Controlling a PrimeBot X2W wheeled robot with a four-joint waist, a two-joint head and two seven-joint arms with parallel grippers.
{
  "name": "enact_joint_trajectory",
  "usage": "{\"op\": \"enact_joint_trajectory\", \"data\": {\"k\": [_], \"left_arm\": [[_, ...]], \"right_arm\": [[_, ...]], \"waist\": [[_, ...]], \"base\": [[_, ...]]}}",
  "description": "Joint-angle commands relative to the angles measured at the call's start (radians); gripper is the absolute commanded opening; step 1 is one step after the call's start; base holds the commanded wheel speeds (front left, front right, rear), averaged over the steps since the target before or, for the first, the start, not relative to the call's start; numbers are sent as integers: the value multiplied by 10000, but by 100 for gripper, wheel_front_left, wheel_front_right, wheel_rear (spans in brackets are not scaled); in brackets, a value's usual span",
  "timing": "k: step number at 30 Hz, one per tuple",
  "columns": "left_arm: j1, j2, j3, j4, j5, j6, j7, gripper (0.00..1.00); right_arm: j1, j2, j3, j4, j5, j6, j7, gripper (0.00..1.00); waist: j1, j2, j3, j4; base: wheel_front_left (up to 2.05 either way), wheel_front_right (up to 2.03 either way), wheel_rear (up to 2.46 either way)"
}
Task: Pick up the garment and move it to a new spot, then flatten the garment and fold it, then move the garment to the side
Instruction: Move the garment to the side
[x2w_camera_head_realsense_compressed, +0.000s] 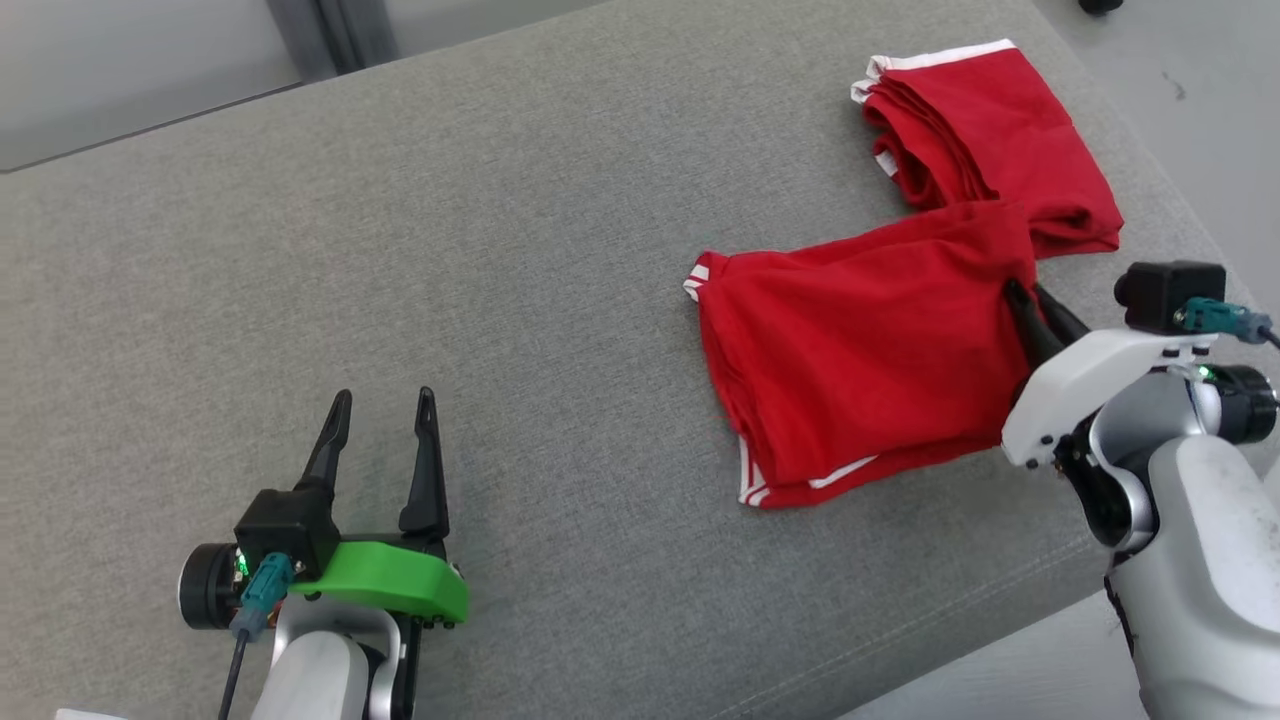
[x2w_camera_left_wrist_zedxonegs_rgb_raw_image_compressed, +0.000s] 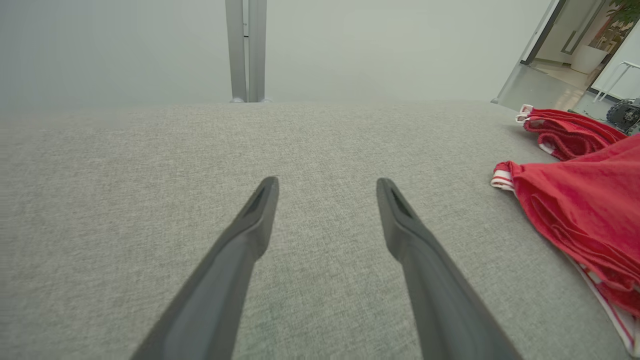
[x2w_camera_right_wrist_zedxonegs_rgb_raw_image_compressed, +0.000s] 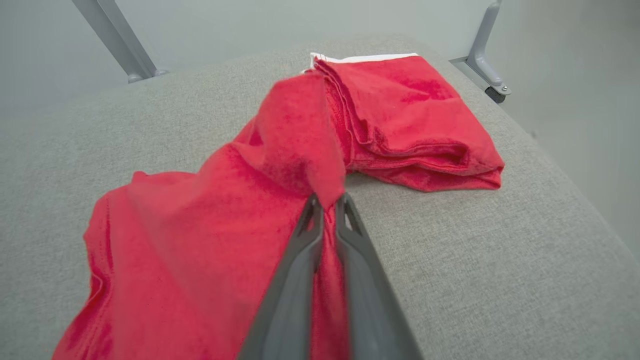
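Pinching the right-hand edge of the red fabric garment with white edge stripes (x2w_camera_head_realsense_compressed: 860, 370), the right gripper (x2w_camera_head_realsense_compressed: 1032, 300) has its two dark fingers set nearly together with a ridge of cloth caught between them. In the right wrist view the fabric rises to a peak just ahead of the fingertips. The rest of the garment lies loosely folded and wrinkled on the grey woven-fabric surface (x2w_camera_head_realsense_compressed: 500, 250), towards its right side and near the front edge. Its upper right corner touches a second, folded red cloth with white trim (x2w_camera_head_realsense_compressed: 990, 140), which rests farther back at the surface's right corner; whether the two are joined cannot be told. The left gripper (x2w_camera_head_realsense_compressed: 385, 410) sits well apart from the garment at lower left, low over the grey surface, its fingers spread wide with nothing between them. Two pale metal posts (x2w_camera_left_wrist_zedxonegs_rgb_raw_image_compressed: 245, 50) stand behind the far edge in the left wrist view.
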Motion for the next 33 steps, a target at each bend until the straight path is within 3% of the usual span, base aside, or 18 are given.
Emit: {"op": "enact_joint_trajectory", "data": {"k": [1,13,27,33], "left_arm": [[-165,16,8,-18,-95,47,-30,100],[7,-131,33,-106,-336,144,-30,100],[199,-176,-110,-232,-650,215,-30,100],[228,-178,-146,-247,-595,212,-30,100]], "right_arm": [[-395,-78,-131,69,-81,-2,14,0],[-2410,-585,-1333,872,-650,0,681,0],[-2849,-1755,-1896,711,-1647,0,1643,0],[-3236,-1894,-2325,914,-1860,0,1843,0]], "waist": [[0,-1,-41,382],[0,-1,-256,1573],[0,-1,-476,2012],[0,-1,-430,2086]], "base": [[0,0,0],[0,0,0],[0,0,0],[0,0,0]]}}
